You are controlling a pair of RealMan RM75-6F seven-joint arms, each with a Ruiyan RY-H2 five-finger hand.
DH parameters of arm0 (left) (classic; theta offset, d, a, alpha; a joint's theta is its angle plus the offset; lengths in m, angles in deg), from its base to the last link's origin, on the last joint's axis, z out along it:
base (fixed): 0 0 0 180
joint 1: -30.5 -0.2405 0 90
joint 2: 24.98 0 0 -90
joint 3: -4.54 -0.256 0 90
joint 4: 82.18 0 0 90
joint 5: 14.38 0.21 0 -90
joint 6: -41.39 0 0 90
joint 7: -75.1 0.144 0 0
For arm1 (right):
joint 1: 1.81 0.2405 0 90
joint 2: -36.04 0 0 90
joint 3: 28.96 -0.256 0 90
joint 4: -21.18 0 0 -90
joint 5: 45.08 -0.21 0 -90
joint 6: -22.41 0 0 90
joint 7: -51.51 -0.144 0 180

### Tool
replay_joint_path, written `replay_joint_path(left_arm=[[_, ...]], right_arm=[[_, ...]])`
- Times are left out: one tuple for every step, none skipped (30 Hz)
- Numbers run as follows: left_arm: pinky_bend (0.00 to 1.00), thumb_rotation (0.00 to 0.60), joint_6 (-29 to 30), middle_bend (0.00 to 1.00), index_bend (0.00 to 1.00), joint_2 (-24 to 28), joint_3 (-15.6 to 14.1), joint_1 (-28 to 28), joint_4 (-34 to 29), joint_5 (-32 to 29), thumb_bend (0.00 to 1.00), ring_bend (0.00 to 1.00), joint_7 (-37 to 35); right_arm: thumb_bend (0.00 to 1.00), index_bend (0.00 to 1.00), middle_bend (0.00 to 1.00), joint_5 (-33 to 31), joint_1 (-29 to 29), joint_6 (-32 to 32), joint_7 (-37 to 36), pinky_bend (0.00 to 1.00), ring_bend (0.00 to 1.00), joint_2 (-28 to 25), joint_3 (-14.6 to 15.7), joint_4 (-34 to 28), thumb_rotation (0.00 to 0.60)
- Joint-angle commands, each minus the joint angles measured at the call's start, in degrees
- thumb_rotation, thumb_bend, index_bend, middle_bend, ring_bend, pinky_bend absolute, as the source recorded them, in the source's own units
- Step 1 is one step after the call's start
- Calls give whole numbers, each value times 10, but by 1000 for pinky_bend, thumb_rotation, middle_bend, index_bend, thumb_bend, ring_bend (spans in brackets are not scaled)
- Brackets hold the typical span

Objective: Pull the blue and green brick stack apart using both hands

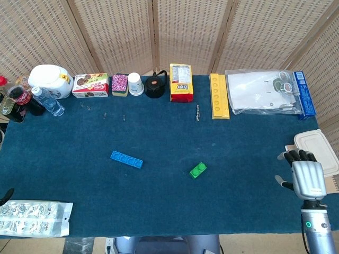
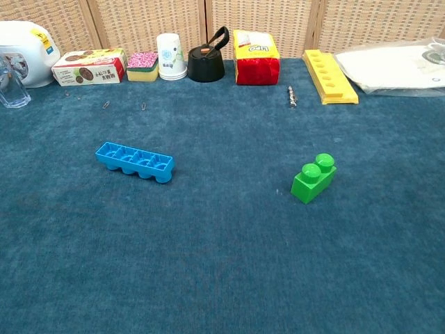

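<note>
Right hand [image 1: 307,177] only shows in the head view, over the table's right side just below the white lunchbox [image 1: 317,152]; back of the hand faces the cam, fingers partly bent w/ small gaps, thumb out to the side, holding nothing. Left hand is basically gone: just a dark sliver at the left edge near the foil pack [image 1: 33,218], can't tell how it's set. Chest view has neither hand but gives a much better look at the bricks.

Blue brick [image 2: 135,161] is lying on the blue cloth [image 2: 222,264] left of center, hollow underside up, long axis running left to right w/ the right end a bit nearer the cam. Green brick [image 2: 313,178] sits well apart to its right, studs up, long axis diagonal, far end angled right. So they're already separated.
</note>
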Motion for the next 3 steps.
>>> replay_joint_path(left_arm=[[173,493,-3,82,86,-2,3,-2,-1,2,246,0,2],[172,495,-5,82,86,-3,4,-3,-1,2,246,0,2],[173,495,-8,82,86,-4,5,-4,-2,2,246,0,3]], right_arm=[[12,435,427,13,-13,-11,3,278,310,-5,6,-7,600],[12,437,428,17,-15,-13,3,279,310,-6,6,-8,600],[12,438,429,20,-18,-14,3,279,310,-6,6,-9,600]])
